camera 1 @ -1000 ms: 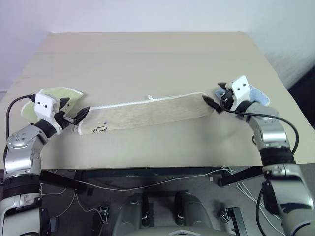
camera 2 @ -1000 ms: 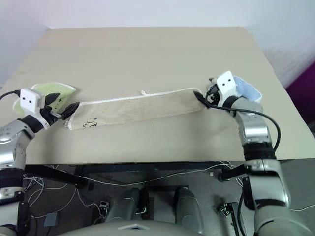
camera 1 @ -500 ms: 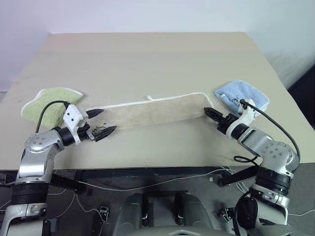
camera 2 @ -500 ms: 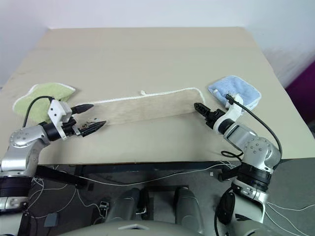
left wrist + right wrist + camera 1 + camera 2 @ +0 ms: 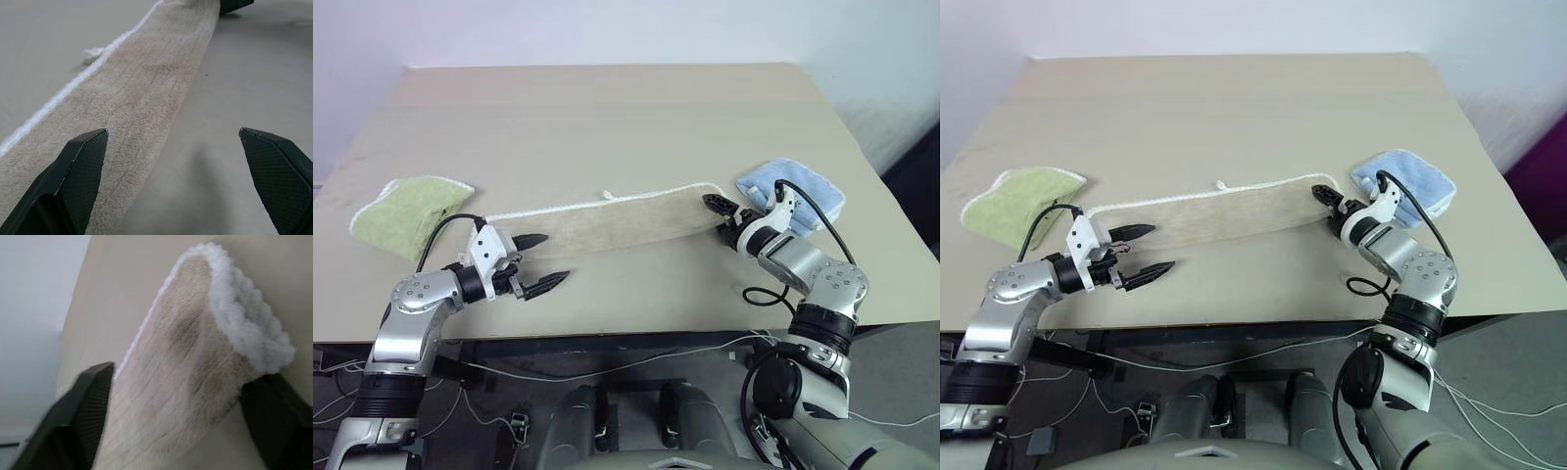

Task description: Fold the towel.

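A big tan table (image 5: 607,117) is seen taking up most of the head views, and pretty much everything is laid out on its near half. The towel (image 5: 617,221), beige with white corded edging along its far side, is stretched out as one long narrow strip across the middle of the table, running from the left gripper over to the right one. A small white loop (image 5: 609,195) is stuck out from the far edge about midway along.

A light green towel (image 5: 406,201) is bunched up off the strip's left end, near the table's left edge. A light blue towel (image 5: 793,191) is crumpled just past the strip's right end.

The left gripper (image 5: 540,261) is held just above the table at the towel's left end, fingers spread wide, nothing caught between them; in the left wrist view one finger (image 5: 73,186) is set over the towel and the other over bare table.

The right gripper (image 5: 722,215) is placed at the right end, with the towel's edged corner tucked between its partly opened fingers (image 5: 83,416). That corner isn't actually pinched yet.
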`<action>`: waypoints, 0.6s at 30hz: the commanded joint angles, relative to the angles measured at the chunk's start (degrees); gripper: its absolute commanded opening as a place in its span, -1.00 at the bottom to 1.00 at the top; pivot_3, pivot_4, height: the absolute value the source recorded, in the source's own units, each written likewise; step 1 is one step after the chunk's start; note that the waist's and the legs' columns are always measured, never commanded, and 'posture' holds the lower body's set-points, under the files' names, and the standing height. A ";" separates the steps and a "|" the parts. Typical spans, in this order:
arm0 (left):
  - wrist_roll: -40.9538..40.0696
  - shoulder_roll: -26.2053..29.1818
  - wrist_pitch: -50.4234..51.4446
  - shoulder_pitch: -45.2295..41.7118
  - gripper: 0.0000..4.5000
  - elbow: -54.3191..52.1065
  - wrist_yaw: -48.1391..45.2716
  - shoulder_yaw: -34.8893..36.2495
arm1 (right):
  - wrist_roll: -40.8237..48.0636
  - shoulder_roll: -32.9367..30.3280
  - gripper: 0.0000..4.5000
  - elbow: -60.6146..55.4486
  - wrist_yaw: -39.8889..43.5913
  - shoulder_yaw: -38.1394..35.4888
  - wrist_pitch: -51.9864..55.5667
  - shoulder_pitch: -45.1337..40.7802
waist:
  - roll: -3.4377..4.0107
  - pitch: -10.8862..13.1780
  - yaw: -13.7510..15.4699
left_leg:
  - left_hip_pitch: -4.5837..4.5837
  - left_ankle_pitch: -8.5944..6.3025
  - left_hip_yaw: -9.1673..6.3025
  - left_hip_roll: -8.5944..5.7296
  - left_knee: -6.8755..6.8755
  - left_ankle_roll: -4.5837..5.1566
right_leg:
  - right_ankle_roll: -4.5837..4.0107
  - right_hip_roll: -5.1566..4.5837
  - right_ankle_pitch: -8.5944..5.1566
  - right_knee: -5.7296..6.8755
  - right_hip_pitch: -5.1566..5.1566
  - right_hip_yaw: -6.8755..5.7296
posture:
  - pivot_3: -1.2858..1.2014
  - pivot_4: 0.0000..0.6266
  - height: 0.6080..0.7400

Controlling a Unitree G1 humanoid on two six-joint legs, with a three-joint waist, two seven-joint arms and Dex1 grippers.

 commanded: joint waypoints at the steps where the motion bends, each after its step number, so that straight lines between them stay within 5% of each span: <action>1: -0.27 -0.37 0.09 0.98 1.00 -3.05 0.74 -0.07 | 1.01 0.30 0.13 0.93 -0.19 0.43 -1.79 -1.11 | 0.00 0.00 0.05 | 0.00 0.00 0.00 0.00 0.00 0.00 | 0.00 0.00 0.00 0.00 0.00 0.00 | 0.03 -0.52 1.00; 8: -0.39 -0.81 0.07 1.92 1.00 -3.64 1.19 -0.45 | 1.62 -0.58 -0.99 -0.86 1.45 0.48 -6.44 -0.15 | 0.00 0.00 0.25 | 0.00 -0.02 -0.01 -0.01 0.01 0.03 | 0.01 -0.02 0.00 -0.02 0.02 0.00 | 0.03 -0.52 1.00; 18: 0.11 -2.03 -0.74 0.74 1.00 -2.60 1.01 -1.92 | 2.05 -6.98 -0.99 -2.53 1.49 -0.70 -8.77 1.20 | 0.04 0.02 0.55 | -0.01 -0.04 -0.01 -0.03 0.01 0.06 | 0.01 -0.05 0.00 -0.05 0.02 -0.01 | 0.03 -0.52 1.00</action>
